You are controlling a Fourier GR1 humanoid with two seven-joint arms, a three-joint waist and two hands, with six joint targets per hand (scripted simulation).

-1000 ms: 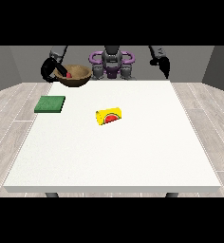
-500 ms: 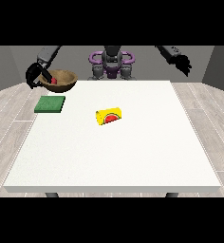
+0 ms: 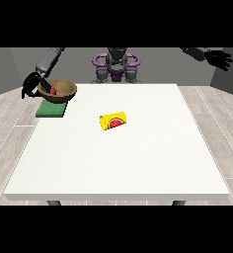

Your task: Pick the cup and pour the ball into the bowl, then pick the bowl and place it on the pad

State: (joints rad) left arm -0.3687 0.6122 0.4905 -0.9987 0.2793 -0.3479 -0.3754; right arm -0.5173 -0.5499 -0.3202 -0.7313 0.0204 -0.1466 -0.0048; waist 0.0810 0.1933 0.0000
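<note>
A brown wooden bowl point(image 3: 61, 91) with a red ball point(image 3: 53, 91) inside hangs just above the green pad point(image 3: 51, 109) at the table's far left. The hand at the view's left point(image 3: 31, 84) is curled round the bowl's left rim. A yellow cup point(image 3: 114, 120) with a red mark lies on its side near the table's middle. The hand at the view's right point(image 3: 218, 59) is raised high beyond the table's far right corner, fingers spread, holding nothing.
The white table point(image 3: 118, 163) stretches towards the camera. The robot's torso point(image 3: 116, 66) stands behind the far edge. Grey wooden floor surrounds the table.
The bowl has moved left and down with the hand at the view's left, now over the green pad. The hand at the view's right has swung farther out and up.
</note>
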